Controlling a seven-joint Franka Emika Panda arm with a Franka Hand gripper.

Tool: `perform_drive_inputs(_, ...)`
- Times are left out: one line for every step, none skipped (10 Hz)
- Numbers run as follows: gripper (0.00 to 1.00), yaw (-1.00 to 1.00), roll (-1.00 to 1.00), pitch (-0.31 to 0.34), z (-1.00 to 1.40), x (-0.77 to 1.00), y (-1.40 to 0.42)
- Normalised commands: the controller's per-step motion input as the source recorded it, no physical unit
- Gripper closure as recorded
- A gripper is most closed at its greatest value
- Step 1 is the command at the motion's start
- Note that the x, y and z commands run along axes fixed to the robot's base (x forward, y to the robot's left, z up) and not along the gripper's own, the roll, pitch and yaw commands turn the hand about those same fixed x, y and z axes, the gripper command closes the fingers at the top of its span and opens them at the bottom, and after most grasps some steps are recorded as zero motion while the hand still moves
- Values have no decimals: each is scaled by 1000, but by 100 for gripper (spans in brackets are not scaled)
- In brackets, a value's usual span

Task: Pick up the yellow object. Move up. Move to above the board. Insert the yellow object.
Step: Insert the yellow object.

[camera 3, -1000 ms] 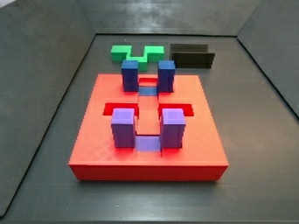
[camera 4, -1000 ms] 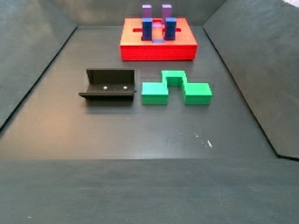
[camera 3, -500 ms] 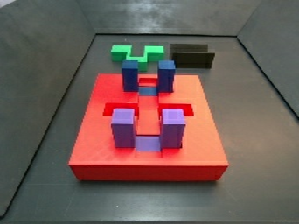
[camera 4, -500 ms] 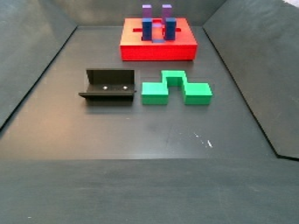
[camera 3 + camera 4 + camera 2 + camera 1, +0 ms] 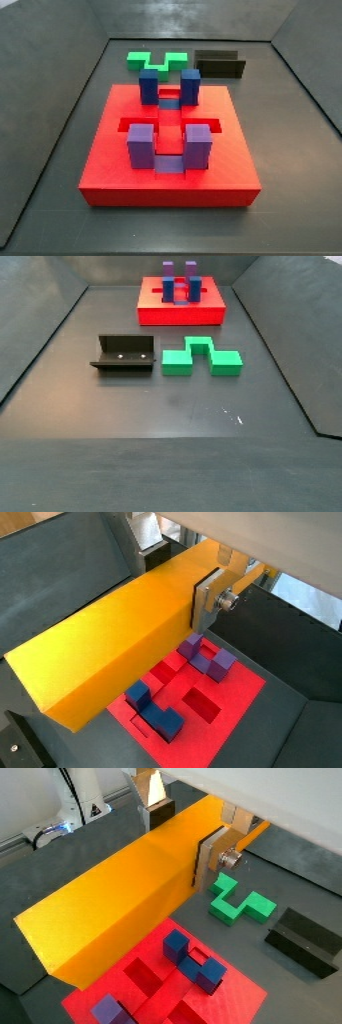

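The gripper (image 5: pixel 181 840) is shut on the yellow object (image 5: pixel 120 903), a long plain yellow bar, with a silver finger (image 5: pixel 214 860) pressed on its side. Both wrist views show this grip; in a wrist view the gripper (image 5: pixel 174 574) holds the bar (image 5: pixel 114 637) in the air over the board (image 5: pixel 238 697). The board is a red slab with recessed slots and blue and purple posts (image 5: pixel 203 658), seen below the bar (image 5: pixel 243 1000). In both side views the board (image 5: pixel 107 160) (image 5: pixel 181 316) stands alone; the gripper and the bar are out of view there.
A green stepped block (image 5: pixel 201 356) (image 5: pixel 158 60) (image 5: pixel 238 901) lies on the dark floor beside the fixture (image 5: pixel 123 354) (image 5: pixel 221 62) (image 5: pixel 305 938). Grey walls enclose the floor on its sides.
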Motion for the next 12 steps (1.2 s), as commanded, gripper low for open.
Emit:
perform_drive_inputs(100, 0, 0, -31, -46, 0, 0)
perform_drive_inputs(100, 0, -59, -110, -83, 60, 0)
perform_drive_inputs(100, -43, -91, -291, -126, 0, -14)
perform_drive_inputs(100, -34, -60, -254, -297, 46, -31)
perform_drive_inputs(100, -86, -37, -281, -354, 0, -109)
perform_drive_inputs(100, -91, -74, -236, -406, 197, -20)
perform_drive_inputs(100, -60, 9, -96, -563, 194, -163)
perform_drive_inputs(100, -46, 53, 0, -717, 334, -274)
perform_drive_inputs(100, -106, 36, 10, -674, 197, -349)
perform_drive_inputs(100, -89, 26, 0, -640, 311, -286)
perform_drive_inputs(100, -54, 13, 0, -597, 274, -197)
perform_drive_inputs(100, -14, 101, 0, -620, 217, -114)
